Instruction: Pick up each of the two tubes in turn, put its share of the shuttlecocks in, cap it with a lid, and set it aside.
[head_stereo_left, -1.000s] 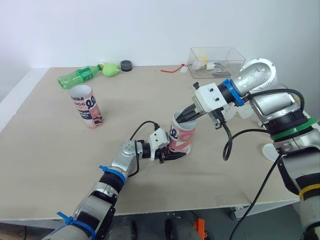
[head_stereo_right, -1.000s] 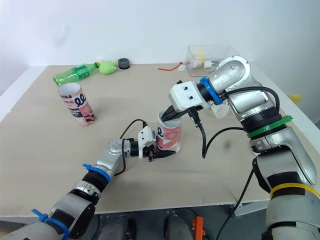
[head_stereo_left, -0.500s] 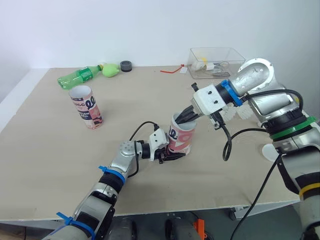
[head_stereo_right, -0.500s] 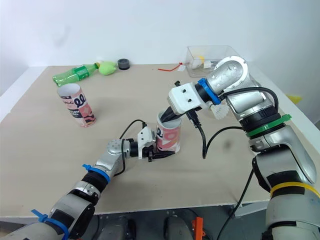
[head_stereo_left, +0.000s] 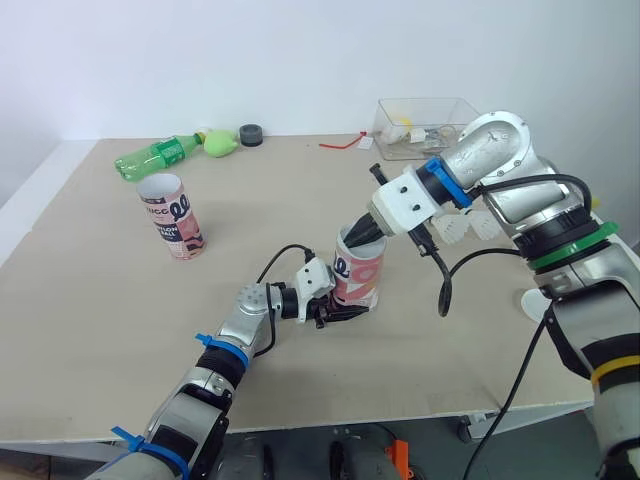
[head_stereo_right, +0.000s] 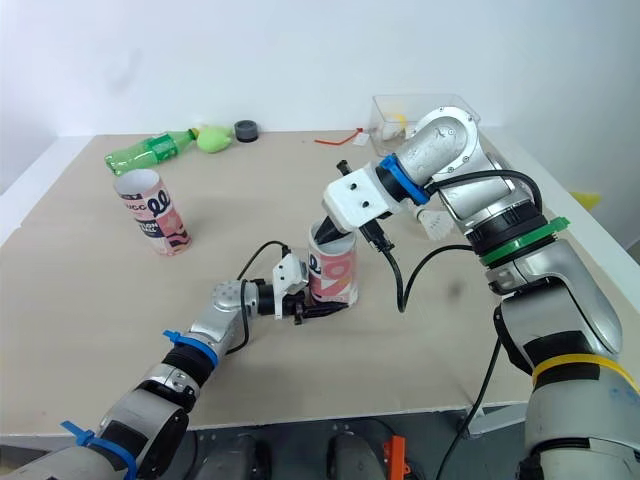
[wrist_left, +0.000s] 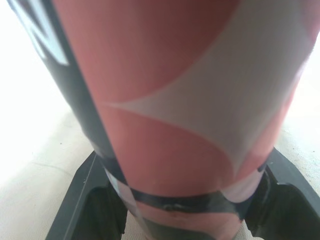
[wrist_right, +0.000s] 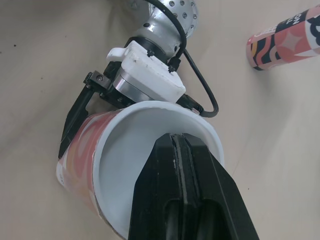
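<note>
Unitree G1 humanoid at a pale beige surface (head_stereo_left: 120, 290), both arms meeting on a pink-and-white patterned tube (head_stereo_left: 360, 282) near its middle. The left jaws are clamped low on the tube's wall. In the left wrist view their black fingers (wrist_left: 87, 200) flank the base, one on each side, pressed against it. The tube stands with its base on the surface and its open mouth up, leaning slightly.

The right arm reaches in from the robot's right and dips the right jaws into that mouth. In the right wrist view their two fingers (wrist_right: 160, 200) lie flat together with only a thin seam between them, tips inside the white-lined rim. What lies deeper in the tube is hidden behind them and cannot be told.

A second tube (head_stereo_left: 175, 215) of the same pattern stands upright and uncapped, well apart toward the robot's left. Along the far edge, a green plastic bottle (head_stereo_left: 155, 155) lies on its side with a light green lump (head_stereo_left: 222, 141) just beside its cap and a small black round piece (head_stereo_left: 252, 132) near that. A red strip (head_stereo_left: 340, 142) lies further right. A clear plastic box (head_stereo_left: 430, 125) sits at the far right corner with small items inside. White shuttlecocks (head_stereo_left: 455, 228) lie on the surface just behind the right forearm.
</note>
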